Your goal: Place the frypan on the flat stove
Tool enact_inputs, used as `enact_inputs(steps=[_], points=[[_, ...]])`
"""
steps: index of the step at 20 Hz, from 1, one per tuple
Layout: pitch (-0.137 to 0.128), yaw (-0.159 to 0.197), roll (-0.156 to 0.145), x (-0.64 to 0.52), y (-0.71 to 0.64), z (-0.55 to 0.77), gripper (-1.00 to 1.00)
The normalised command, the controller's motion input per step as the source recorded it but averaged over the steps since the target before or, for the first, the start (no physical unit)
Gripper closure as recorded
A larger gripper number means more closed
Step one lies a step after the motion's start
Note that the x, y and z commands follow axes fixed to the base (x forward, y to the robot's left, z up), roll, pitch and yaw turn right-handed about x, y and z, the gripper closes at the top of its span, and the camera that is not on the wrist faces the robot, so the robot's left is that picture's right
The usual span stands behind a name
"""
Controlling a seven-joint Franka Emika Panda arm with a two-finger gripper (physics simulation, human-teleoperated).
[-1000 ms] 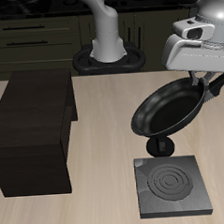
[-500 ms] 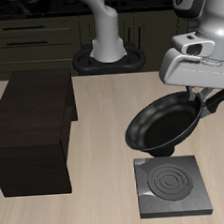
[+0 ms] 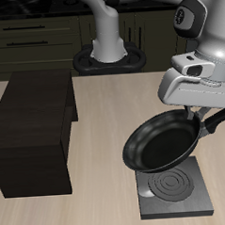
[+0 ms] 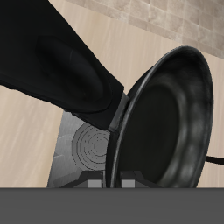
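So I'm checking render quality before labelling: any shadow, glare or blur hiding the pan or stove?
Exterior view: sharp, even light; the frypan overlaps the flat stove, hiding its back edge. Wrist view: the pan fills much of the frame, its rim catching soft highlights; a broad dark shape covers part of the stove's rings; no blur.

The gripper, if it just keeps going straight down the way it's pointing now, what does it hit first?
Most likely the flat stove. The gripper, shut on the frypan, points down with the pan hanging tilted above the slab, so the pan's low rim would probably touch the stove first. Depth is hard to judge here.
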Motion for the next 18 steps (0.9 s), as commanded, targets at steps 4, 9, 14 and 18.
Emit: enact_inputs(steps=[4,9,14,18], points=[[0.013,0.007,-0.036,0.27,-0.02,-0.14,1.0],[-0.001,0.04,-0.023,0.18,-0.03,-0.14,1.0],[0.038,0.002,-0.013,0.11,-0.04,-0.27,1.0],[0.055,0.026,-0.022,0.05,-0.03,-0.36,1.0]])
